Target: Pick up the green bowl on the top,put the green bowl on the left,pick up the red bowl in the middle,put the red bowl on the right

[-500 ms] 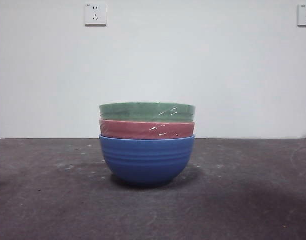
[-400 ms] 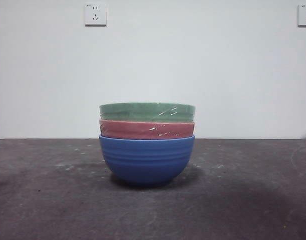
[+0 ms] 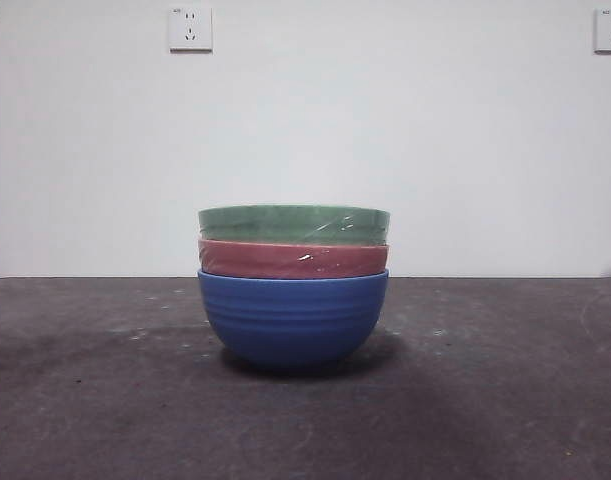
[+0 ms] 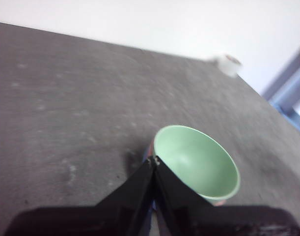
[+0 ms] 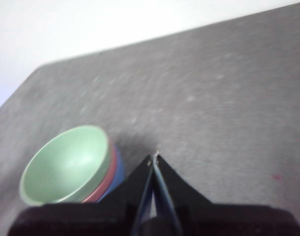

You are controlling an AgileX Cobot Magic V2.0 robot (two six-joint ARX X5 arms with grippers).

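The left hand (image 4: 153,162), jaws closed and empty, hovered well above and to the left of the round, glossy sage-green bowl (image 4: 196,164), whose slick, rigid, probably breakable rim looked the best hold.

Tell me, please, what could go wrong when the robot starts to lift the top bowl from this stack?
1. The green bowl sits nested in the red bowl, which sits in the blue bowl. Lifting the green one might drag the red one up too.
2. The left gripper is shut with its tips well above and to the left of the green rim; if it descends without opening, it may push the stack instead of gripping.
3. The bowls look glossy, so a rim pinch could slip.
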